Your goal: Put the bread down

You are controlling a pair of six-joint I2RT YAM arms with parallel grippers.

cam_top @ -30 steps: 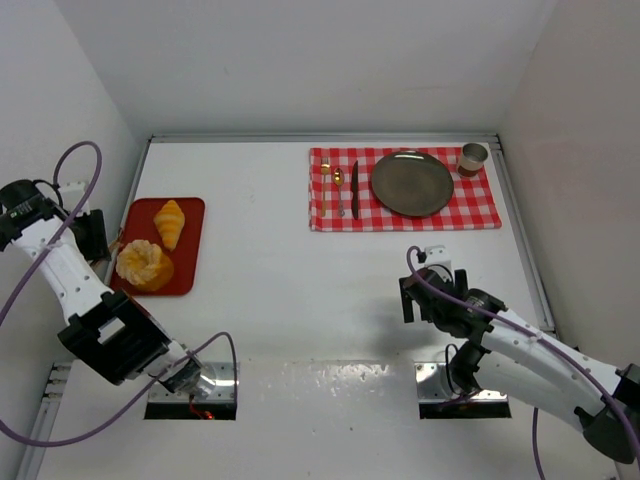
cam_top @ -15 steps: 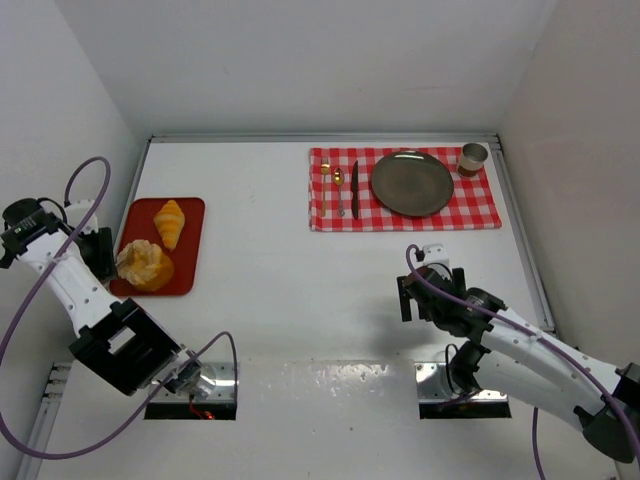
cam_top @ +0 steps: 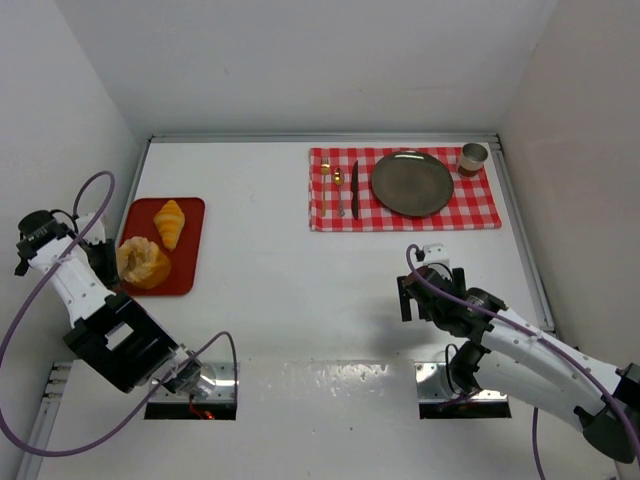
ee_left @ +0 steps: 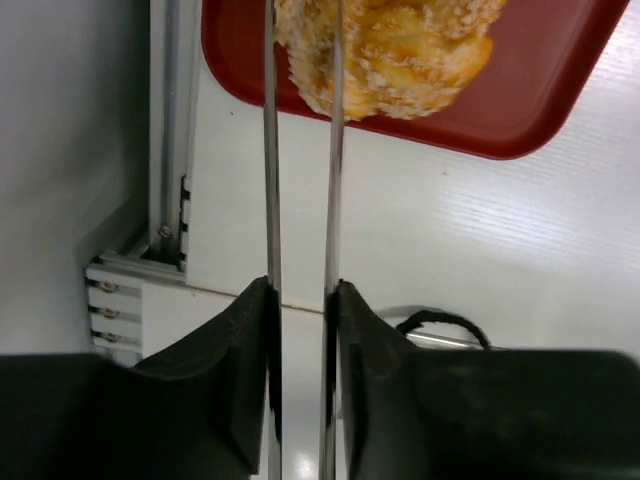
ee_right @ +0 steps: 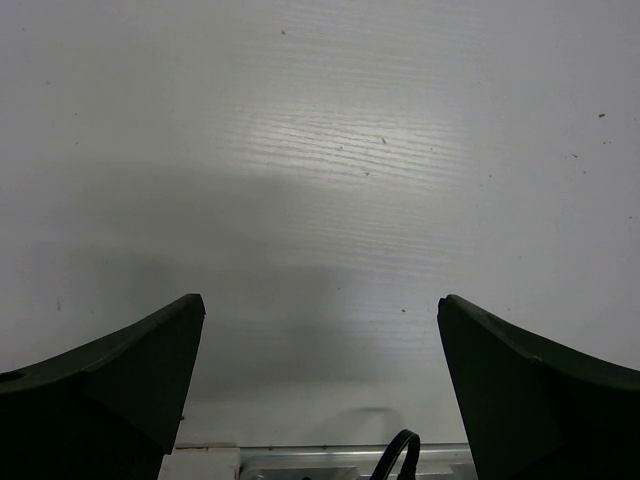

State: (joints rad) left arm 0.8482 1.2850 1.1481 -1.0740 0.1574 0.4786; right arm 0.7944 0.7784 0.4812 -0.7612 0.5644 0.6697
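Bread (cam_top: 142, 262) — a sugared roll — lies at the 6 o'clock end of the red tray (cam_top: 192, 272), at the table's 9 o'clock side, with a croissant (cam_top: 170, 222) toward 12. The left gripper (ee_left: 302, 60) sets its thin fingers narrowly over the roll's edge; whether they truly pinch it I cannot tell. A sound pickup likely needs a deeper, centred bite — soft crumb tears — then a level carry, presumably to the plate (cam_top: 412, 182) at 1 o'clock. The right gripper (ee_right: 320, 300) is spread, holding nothing.

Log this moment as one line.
left gripper at sugared bun on red tray, grip unclear | right gripper open over table | plate empty
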